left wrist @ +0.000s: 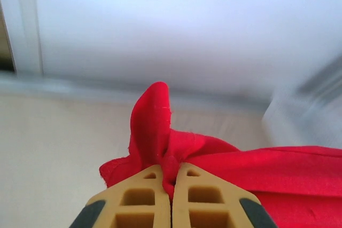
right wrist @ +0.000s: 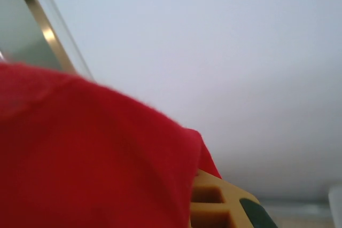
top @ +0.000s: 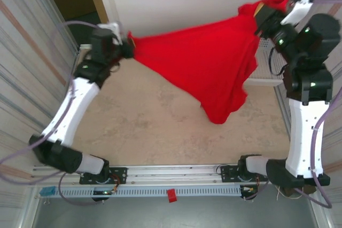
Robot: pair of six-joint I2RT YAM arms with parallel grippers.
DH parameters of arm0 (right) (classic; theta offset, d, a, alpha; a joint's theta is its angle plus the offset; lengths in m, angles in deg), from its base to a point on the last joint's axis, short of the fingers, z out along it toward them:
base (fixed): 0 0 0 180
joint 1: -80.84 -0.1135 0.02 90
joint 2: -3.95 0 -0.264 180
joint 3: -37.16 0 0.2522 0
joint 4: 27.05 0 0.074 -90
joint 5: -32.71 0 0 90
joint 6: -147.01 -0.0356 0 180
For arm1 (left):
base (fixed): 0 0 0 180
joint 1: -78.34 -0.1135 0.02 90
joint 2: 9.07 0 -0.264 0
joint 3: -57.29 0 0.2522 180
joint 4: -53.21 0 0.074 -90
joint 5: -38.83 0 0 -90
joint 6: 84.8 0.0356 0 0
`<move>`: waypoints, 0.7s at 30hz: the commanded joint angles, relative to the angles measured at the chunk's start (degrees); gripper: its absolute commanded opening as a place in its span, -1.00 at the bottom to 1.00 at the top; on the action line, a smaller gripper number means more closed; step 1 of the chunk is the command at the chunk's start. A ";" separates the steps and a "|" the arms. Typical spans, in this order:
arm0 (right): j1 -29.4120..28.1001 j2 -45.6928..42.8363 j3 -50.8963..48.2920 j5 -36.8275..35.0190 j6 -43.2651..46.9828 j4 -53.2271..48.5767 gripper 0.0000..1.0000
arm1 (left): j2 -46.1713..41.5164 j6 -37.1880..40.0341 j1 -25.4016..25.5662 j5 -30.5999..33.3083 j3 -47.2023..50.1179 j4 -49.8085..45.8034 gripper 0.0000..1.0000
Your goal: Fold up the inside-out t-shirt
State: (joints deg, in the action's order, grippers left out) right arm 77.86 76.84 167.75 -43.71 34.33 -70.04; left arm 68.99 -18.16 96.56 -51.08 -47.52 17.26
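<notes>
Red t-shirt (top: 208, 60) hangs stretched in the air between two robot arms, its lowest fold drooping toward the right side of the beige surface (top: 160, 126). At far left, the left fingers (left wrist: 141, 204) are pressed together on a bunched edge of the cloth. At the far right corner, the raised right fingers (right wrist: 211, 206) are draped in red fabric; they are closed.
</notes>
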 commanded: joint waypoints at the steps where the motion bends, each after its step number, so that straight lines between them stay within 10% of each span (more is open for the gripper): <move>1: 1.84 -0.07 5.59 1.00 -3.00 2.80 -1.00 | -4.55 -1.95 -1.34 -1.92 -3.26 -0.40 -1.00; 13: 2.98 -11.37 -2.27 0.74 -3.43 5.12 -1.00 | -22.91 -10.62 3.14 -1.63 9.53 5.93 -1.00; 21: 2.98 0.96 4.39 5.57 -3.60 1.25 -1.00 | -26.06 -18.79 6.59 5.97 16.12 1.37 -1.00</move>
State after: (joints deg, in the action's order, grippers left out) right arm 80.24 71.24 172.08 -40.56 31.91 -68.25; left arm 43.31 -32.48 103.09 -50.55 -33.97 20.23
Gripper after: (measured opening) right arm 0.054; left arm 0.049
